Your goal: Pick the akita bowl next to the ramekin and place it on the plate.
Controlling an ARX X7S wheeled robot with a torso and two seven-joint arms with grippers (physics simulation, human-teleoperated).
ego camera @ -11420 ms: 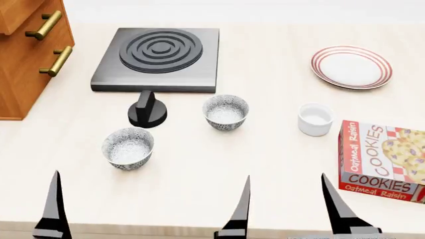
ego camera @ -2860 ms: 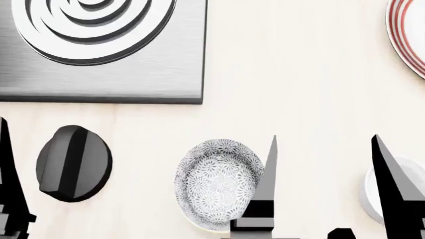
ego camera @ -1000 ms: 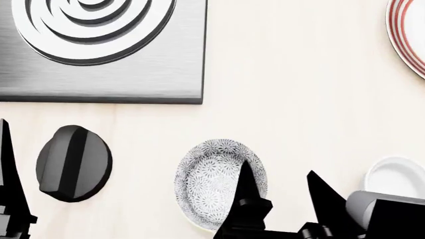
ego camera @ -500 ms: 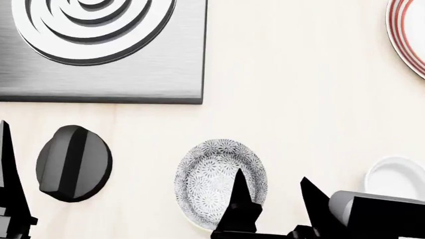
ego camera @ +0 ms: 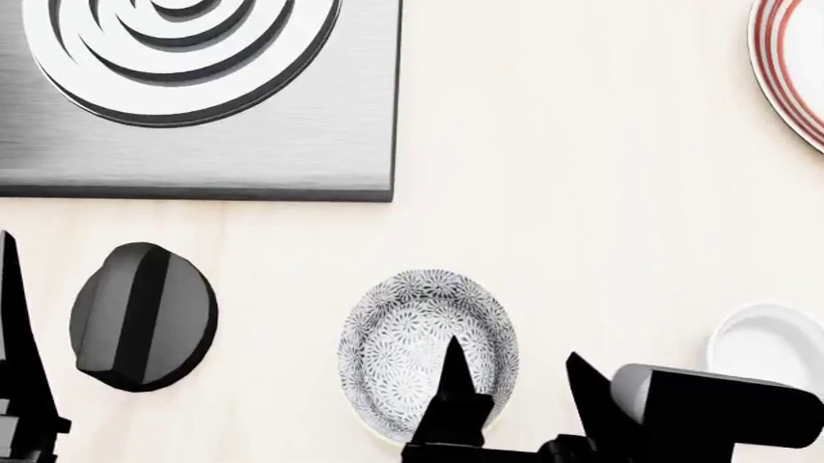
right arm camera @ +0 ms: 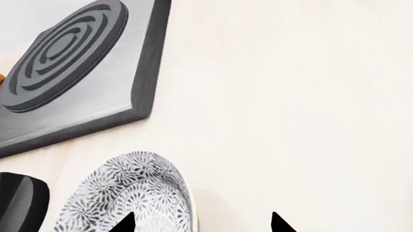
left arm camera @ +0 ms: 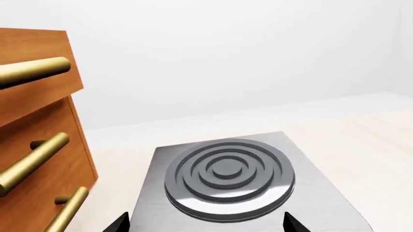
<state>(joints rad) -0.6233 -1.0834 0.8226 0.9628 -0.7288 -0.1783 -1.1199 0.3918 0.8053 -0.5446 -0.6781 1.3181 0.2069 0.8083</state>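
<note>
The akita bowl (ego camera: 415, 347) stands upright on the pale counter, speckled grey with a pale inside; it also shows in the right wrist view (right arm camera: 132, 191). The white ramekin (ego camera: 773, 340) sits to its right, partly hidden by my right arm. The red-ringed plate (ego camera: 796, 68) is cut off at the far right edge. My right gripper (ego camera: 515, 391) (right arm camera: 202, 223) is open and straddles the bowl's right rim, one finger over the inside and one outside. My left gripper (left arm camera: 206, 224) is open with nothing in it, facing the burner; one of its fingers (ego camera: 19, 371) shows at the left edge.
A grey burner plate (ego camera: 193, 106) (left arm camera: 226, 174) (right arm camera: 71, 72) lies beyond the bowl. A black knob (ego camera: 142, 316) (right arm camera: 19, 203) sits left of the bowl. A wooden cabinet (left arm camera: 38, 159) with brass handles stands beside the burner. Bare counter (ego camera: 580, 174) stretches between the bowl and the plate.
My right gripper has drifted left and toward the near edge, so its left finger now sits lower over the bowl's inside. The bowl, the ramekin and the left arm have not moved.
</note>
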